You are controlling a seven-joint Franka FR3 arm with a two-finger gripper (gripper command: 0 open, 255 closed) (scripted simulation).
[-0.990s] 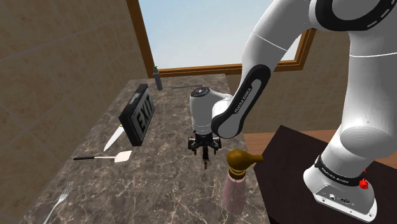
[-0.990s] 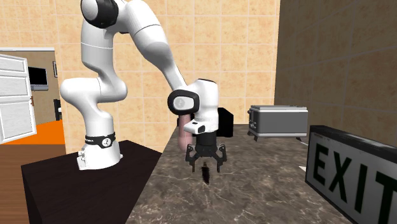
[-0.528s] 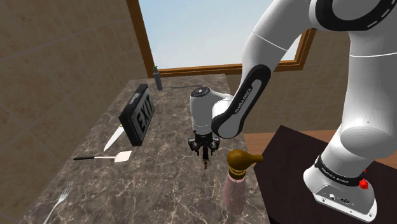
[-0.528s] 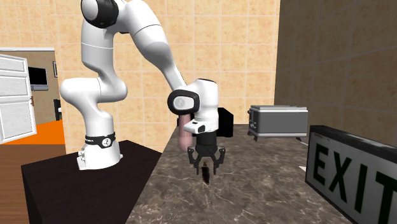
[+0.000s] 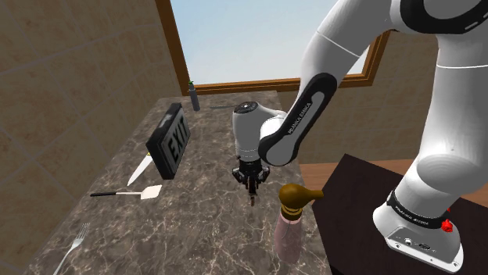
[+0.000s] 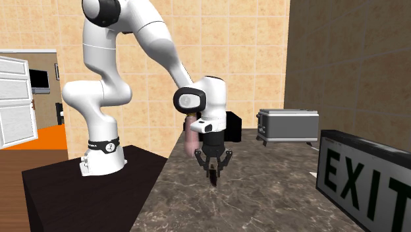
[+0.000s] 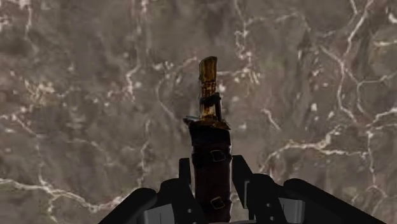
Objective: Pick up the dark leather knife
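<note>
- Dark marble counter (image 5: 195, 226) lies under my arm, with an EXIT sign (image 5: 170, 143) standing on it.
- My gripper (image 7: 212, 170) clamps the dark-sheathed knife (image 7: 209, 137) between both fingers.

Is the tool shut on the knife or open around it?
Shut. In the wrist view the tool clasps the knife, both fingers touching its dark part.

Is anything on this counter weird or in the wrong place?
Yes: the EXIT sign stands on the marbled counter near a spatula and fork, though such signs usually hang above doors. Nothing looks spilled or broken. The gripper clasps the dark knife.
</note>
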